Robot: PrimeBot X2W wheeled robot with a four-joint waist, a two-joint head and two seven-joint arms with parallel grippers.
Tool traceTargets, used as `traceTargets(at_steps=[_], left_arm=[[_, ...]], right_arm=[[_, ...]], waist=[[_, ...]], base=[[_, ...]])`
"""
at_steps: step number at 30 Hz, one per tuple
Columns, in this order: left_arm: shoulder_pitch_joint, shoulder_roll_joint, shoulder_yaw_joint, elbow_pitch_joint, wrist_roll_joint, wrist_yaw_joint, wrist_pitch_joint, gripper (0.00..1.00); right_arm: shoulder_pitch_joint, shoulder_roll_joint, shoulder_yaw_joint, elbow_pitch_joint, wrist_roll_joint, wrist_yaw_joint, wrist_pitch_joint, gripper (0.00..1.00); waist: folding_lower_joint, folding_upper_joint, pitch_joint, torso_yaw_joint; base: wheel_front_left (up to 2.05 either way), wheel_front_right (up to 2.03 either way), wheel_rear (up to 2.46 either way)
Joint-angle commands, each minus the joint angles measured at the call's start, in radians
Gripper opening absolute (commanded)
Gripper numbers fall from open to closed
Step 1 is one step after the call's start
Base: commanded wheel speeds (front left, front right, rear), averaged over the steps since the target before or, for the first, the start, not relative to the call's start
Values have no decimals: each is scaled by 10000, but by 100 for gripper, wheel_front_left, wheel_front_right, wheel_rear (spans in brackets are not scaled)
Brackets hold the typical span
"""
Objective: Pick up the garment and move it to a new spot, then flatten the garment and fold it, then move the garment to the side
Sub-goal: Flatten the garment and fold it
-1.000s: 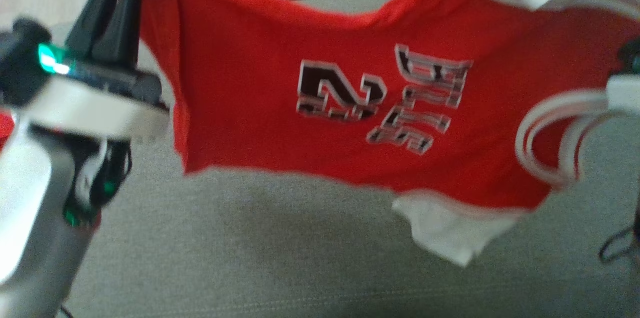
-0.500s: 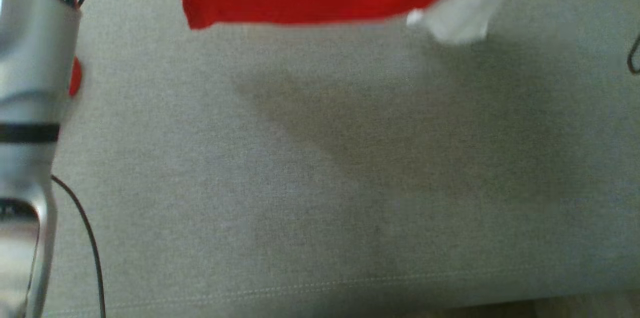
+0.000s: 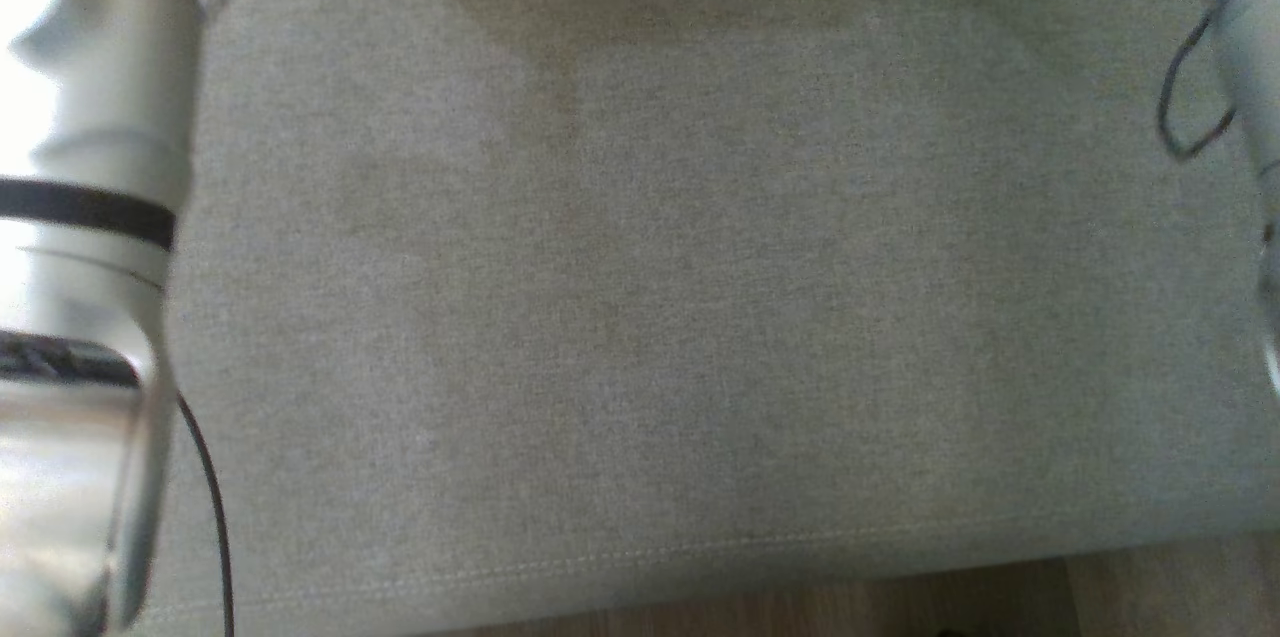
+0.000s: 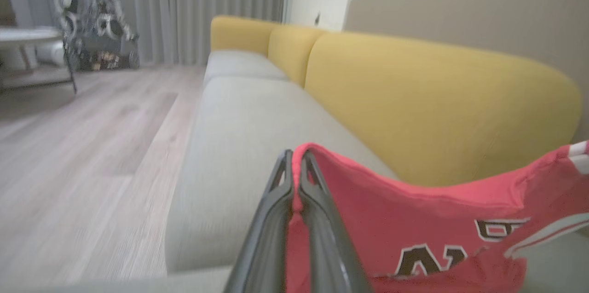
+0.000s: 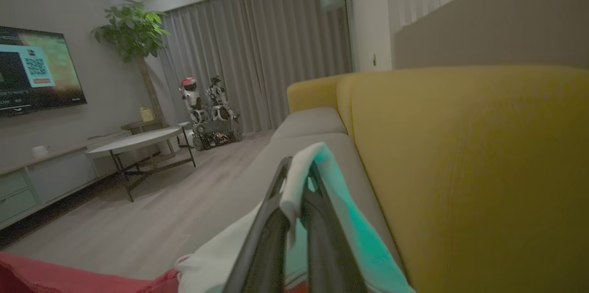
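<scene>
**Garment lifted; laying down not yet done**

The red garment [image 4: 414, 219] is held up over the grey seat cushion [image 3: 640, 317]. One edge is pinched in the closed left gripper [image 4: 294, 157] and a white sleeve [image 5: 221, 256] in the closed right gripper [image 5: 297, 166]. Placing, flattening, folding and setting aside are judged left. Wide open cushion is offered below, bounded by the yellow backrest [image 4: 437, 109] behind and the floor [image 4: 69, 169] past its front edge.

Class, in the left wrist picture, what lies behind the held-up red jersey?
Behind the red jersey stands the sofa's yellow backrest, the grey seat cushion stretching away beside it. The cloth covers the backrest's foot and the seat there, so that stretch cannot be seen.
</scene>
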Motion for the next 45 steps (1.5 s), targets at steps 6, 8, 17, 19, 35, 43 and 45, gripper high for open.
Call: traceTargets(at_steps=[6,8,17,19,35,43,45], left_arm=[[523,20,385,1189,-153,-314,-45,0],[823,-6,477,1246,-202,-376,-46,0],[3509,-130,1373,-50,-349,-484,-46,0],[4466,-245,1544,-702,-219,-492,-46,0],[11336,-138,1859,-6478,1082,53,41,0],[13578,-54,1847,-9120,1033,851,965,0],[14015,-50,1812,-9569,994,977,1195,0]], right_arm=[[720,446,920,947,591,-7,327,0],[1088,447,1349,924,703,-7,335,0],[3991,-174,1794,-258,2225,-7,-84,0],[5020,-353,1652,-645,2495,-7,-115,0],[13508,-658,-1645,-6735,865,-7,918,0],[16442,580,-3801,-10689,-954,-7,3781,0],[16951,802,-4117,-11470,-1227,-7,4366,0]], waist=[[-1,0,455,-14],[-1,0,463,-6],[-1,0,-324,19],[-1,0,-695,96],[-1,0,-2526,10],[-1,0,-2995,86],[-1,0,-3062,100]], base=[[0,0,0],[0,0,0],[0,0,0],[0,0,0],[0,0,0],[0,0,0],[0,0,0]])
